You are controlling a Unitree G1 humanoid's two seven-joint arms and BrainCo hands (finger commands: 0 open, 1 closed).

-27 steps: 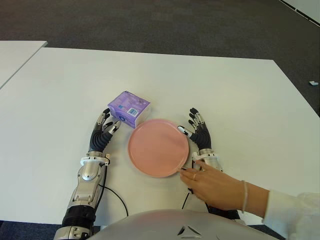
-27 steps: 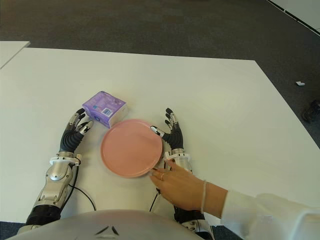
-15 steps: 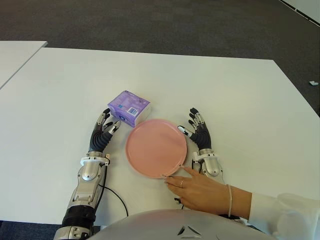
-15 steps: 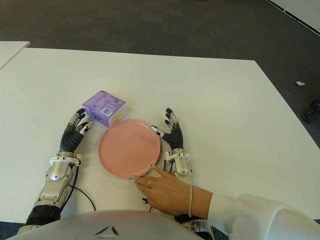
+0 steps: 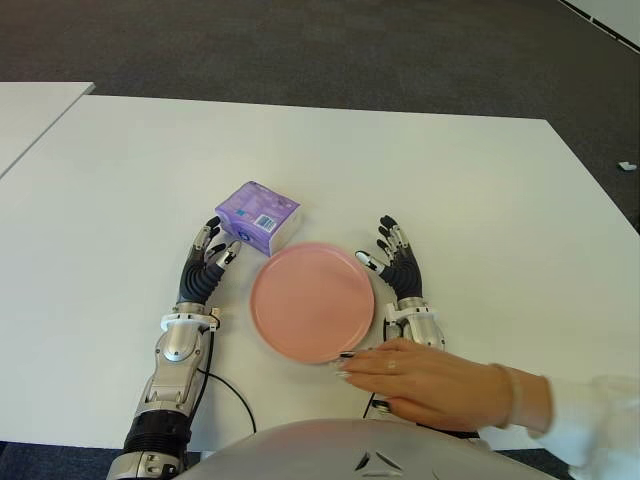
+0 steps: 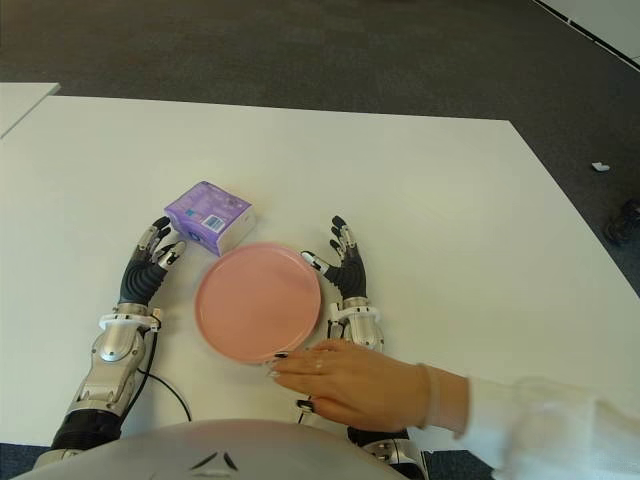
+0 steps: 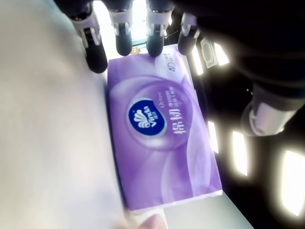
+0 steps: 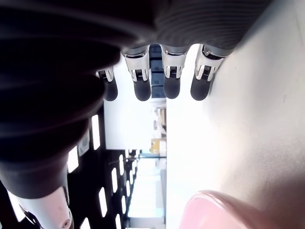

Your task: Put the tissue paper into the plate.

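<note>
Tissue pack [image 5: 259, 216]: a soft purple packet, its upper face printed with a label panel; it is being shown lying flat on the white table [image 5: 480, 200], just beyond the far left rim of the pink plate [image 5: 312, 301] and outside it. In the left wrist view the pack [image 7: 162, 143] is being displayed face-on, with a round white-and-blue shell logo and white lettering that the eye views are not resolving.

Left hand [image 5: 205, 265]: is being seen left of the plate, fingers spread and holding nothing, fingertips [image 7: 123, 44] just short of the pack's near edge.

Right hand [image 5: 396, 262]: is being seen right of the plate, fingers extended apart, empty. Only the plate's rim [image 8: 209, 210] is being caught in the right wrist view.

Person's hand [image 5: 425, 378]: is being reached in from the right in a white sleeve [image 6: 545, 425], fingertips at the plate's near rim.
</note>
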